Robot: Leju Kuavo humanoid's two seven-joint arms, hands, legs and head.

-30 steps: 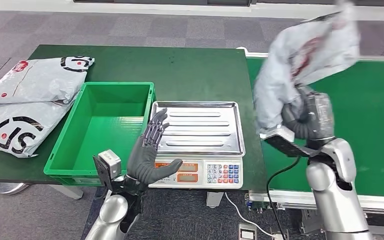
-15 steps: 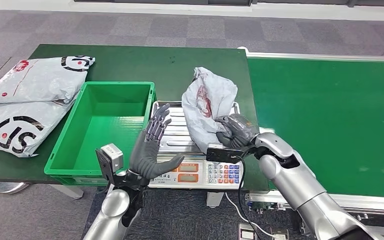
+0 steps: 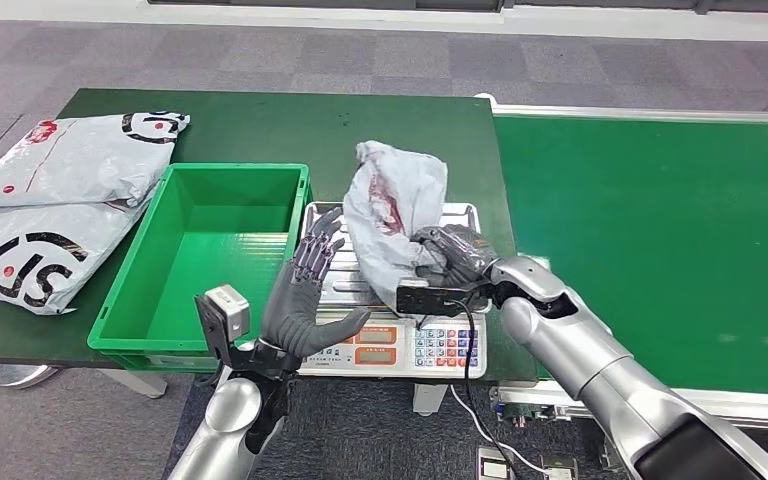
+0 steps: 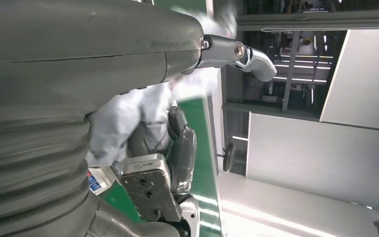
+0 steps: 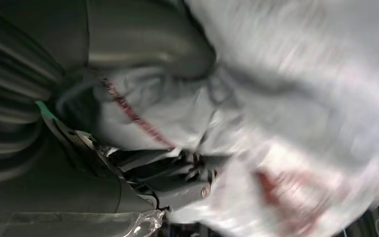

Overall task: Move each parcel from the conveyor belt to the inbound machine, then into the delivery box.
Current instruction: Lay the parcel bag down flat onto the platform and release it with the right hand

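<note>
A: Where's the right hand (image 3: 452, 258) now?

B: Over the scale (image 3: 400, 300), fingers clamped round the lower end of the grey parcel (image 3: 392, 210). A second ago that hand was high above the belt (image 3: 660, 240) with the parcel flapping in the air; half a second ago it had already swung across to the tray's right edge. Now it sits a bit further toward the tray's middle.

A: Is the parcel down on the tray?

B: Its lower part is at the steel tray (image 3: 460, 215); the rest stands up crumpled above the hand. Whether it rests on the tray I cannot tell. In the right wrist view the parcel (image 5: 286, 113) is blurred but pressed against the fingers.

A: And the left hand (image 3: 305, 295)?

B: Held up near the scale's left front corner, fingers spread apart, holding nothing. It has barely shifted since the earlier frames.

A: What about the bin?

B: The green bin (image 3: 120, 320) sits just left of the scale. Two more parcels (image 3: 50, 210) lie stacked at the table's left edge, as before.
</note>
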